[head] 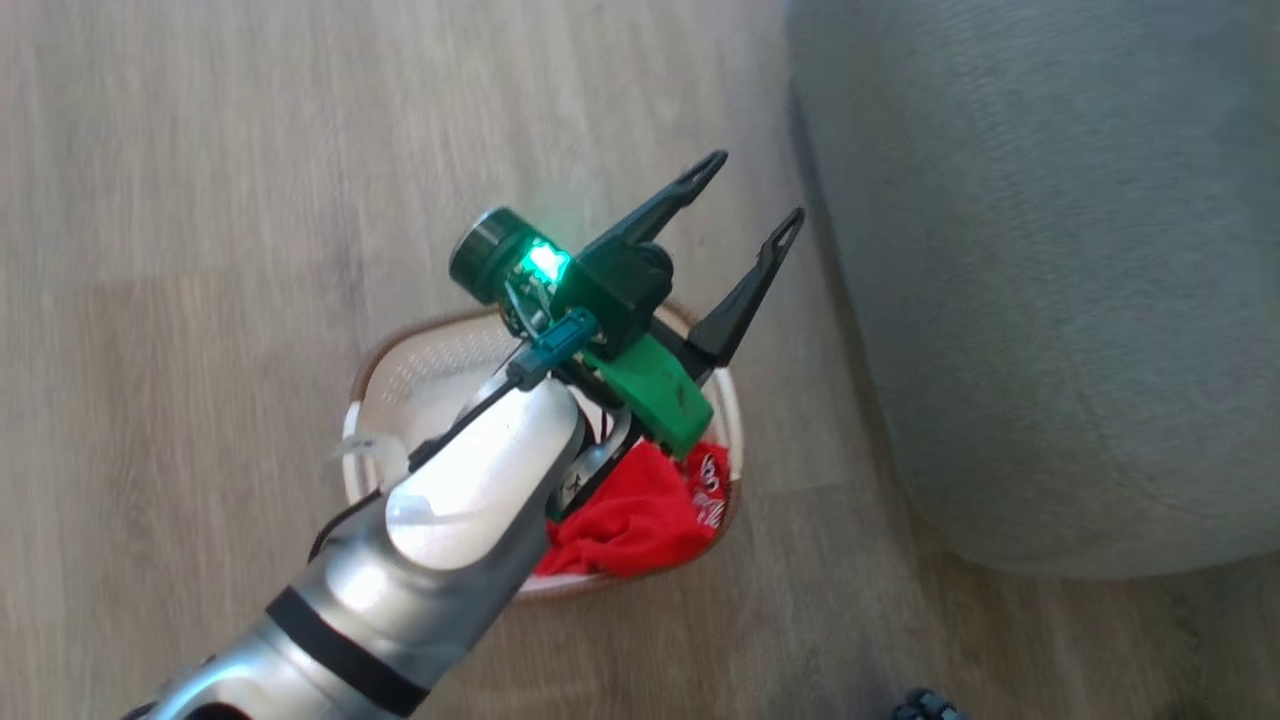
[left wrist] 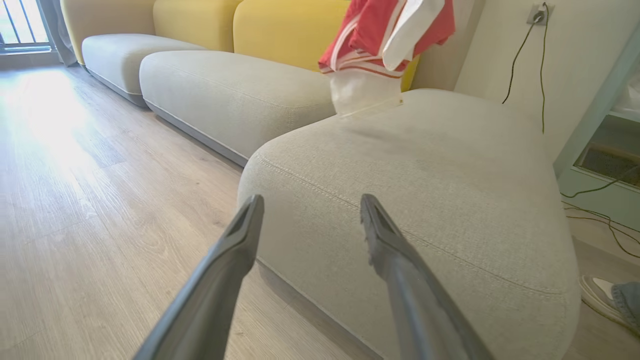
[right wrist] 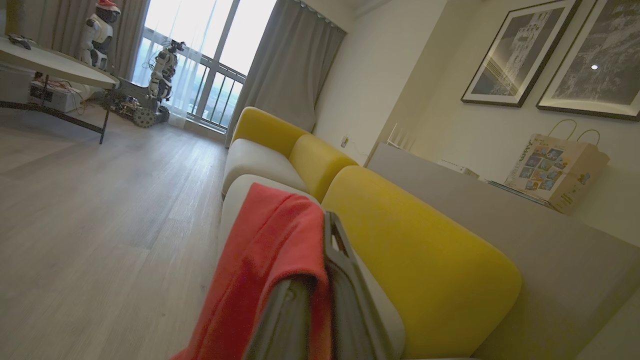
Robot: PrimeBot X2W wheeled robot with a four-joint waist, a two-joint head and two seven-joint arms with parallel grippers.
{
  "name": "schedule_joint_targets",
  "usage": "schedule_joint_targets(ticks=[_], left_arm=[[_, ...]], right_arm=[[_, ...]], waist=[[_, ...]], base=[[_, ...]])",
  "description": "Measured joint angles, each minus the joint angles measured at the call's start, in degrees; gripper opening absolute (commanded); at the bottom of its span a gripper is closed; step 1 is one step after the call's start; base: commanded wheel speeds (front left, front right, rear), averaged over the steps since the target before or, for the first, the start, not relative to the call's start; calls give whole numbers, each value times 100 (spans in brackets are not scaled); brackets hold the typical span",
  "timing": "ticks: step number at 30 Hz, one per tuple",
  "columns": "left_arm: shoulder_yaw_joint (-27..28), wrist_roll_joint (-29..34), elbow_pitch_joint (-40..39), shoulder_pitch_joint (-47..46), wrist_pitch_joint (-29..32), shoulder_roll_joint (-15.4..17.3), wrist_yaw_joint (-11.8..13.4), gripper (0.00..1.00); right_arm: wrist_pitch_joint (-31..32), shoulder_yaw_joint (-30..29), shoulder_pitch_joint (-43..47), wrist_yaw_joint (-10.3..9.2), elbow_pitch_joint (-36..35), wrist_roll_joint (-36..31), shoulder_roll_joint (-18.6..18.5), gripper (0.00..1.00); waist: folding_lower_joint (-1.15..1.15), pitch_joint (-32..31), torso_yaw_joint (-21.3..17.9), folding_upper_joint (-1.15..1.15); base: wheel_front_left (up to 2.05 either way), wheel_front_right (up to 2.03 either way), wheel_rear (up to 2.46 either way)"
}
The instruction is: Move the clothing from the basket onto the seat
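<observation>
The cream basket [head: 405, 352] stands on the floor left of the grey seat [head: 1050, 300]. One piece of red clothing [head: 640, 515] with white marks lies in its near end. My left gripper [head: 752, 195] hovers open above the basket's far rim, with nothing between its fingers. In the left wrist view the left gripper [left wrist: 310, 210] points at the seat [left wrist: 425, 165], and a second red and white garment [left wrist: 385, 35] hangs over the seat's far part, its white hem reaching the cushion. My right gripper [right wrist: 322, 240] is shut on that red garment [right wrist: 265, 250], which drapes over its fingers.
Wood floor [head: 200, 250] surrounds the basket. More grey cushions [left wrist: 225, 95] with yellow backs [right wrist: 415, 250] line the sofa. A person's shoe [left wrist: 602, 295] and cables lie right of the seat. A table [right wrist: 55, 65] and a paper bag [right wrist: 555, 167] stand farther off.
</observation>
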Motion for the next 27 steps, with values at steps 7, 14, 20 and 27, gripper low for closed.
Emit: schedule_joint_targets(ticks=[7, 14, 20, 27], left_arm=[[-57, 143, -250, -198, 11, 49, 49, 100], [-177, 198, -374, -269, 36, 103, 98, 100], [-212, 198, -374, -279, 68, 125, 97, 100], [-209, 194, -366, -286, 85, 197, 103, 100]], right_arm=[[-156, -1051, 83, 0, 690, -511, 60, 0], [-176, -2025, 1224, 0, 1110, -862, 800, 0], [-177, -2457, 1651, 0, 924, -1198, 1148, 20], [-177, -2622, 1920, 0, 658, -1339, 1425, 100]], waist=[[0, 624, 411, 0], [0, 1094, 639, 0], [-1, 1194, 638, 0], [-1, 1141, 519, 0]], base=[[0, 0, 0], [0, 0, 0], [0, 0, 0], [0, 0, 0]])
